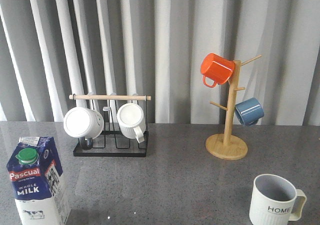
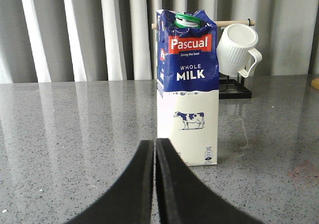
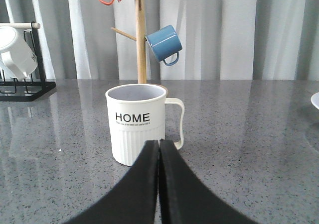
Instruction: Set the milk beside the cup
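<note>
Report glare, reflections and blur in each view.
Front view: curtain streaks sheen the table; milk sharp. Left wrist view: pale reflections streak the table; shut left gripper is a dark silhouette. Right wrist view: cup crisp; right gripper likewise dark.

The milk (image 1: pixel 37 182) is showing blue over white, with a green cap (image 1: pixel 26 156), a red "Pascual" band, white lettering and a blue-and-white cow drawing. The cup (image 1: pixel 275 200) is presenting pale white sides, a grey interior, a cream handle and dark "HOME" lettering. The table (image 1: pixel 175 180) is reading speckled grey. Both pairs of gripper fingers (image 2: pixel 149 184) (image 3: pixel 154 184) are appearing black.
</note>
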### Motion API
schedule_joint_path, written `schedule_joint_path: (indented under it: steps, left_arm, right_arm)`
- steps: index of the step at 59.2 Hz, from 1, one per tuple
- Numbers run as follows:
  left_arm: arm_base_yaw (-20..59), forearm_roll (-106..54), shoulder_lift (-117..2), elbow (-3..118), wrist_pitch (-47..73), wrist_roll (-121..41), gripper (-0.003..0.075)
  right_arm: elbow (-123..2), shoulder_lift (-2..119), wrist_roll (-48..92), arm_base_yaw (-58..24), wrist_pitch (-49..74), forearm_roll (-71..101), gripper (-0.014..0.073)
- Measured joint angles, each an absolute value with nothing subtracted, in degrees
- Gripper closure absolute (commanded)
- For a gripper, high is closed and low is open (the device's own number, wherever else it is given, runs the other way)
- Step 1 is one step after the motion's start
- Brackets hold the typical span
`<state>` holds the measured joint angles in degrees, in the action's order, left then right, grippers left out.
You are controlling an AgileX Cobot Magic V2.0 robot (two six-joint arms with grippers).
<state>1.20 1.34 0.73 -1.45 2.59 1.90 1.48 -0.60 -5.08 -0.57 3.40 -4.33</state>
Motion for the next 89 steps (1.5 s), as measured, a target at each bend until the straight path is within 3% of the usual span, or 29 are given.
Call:
schedule_joint_path:
  steps: [42,65,77,89]
  left_arm:
    - [1.2,1.34,0.73,-1.45,2.59,1.9,0.0727]
    - [1.2,0.85,0.73,-0.81,-0.98,3.18,0.0727]
    - [1.2,0.0,-1.56,9.52,1.34,4.73,0.0727]
    - [1.2,0.0,-16.28,27.5,12.34,4.7,0.0727]
  right_arm:
    - [1.48,-0.6,-4.88,-0.57,3.49,-4.62,0.0599]
    - [0.95,-0.6,-2.46,-0.57,-5.71,-5.1,0.0599]
    - [-9.9,2.51,0.39,-0.57,-0.63,-3.88,0.0599]
    - [-22.46,12.48,1.79,-0.57,9.97,-4.43,0.0599]
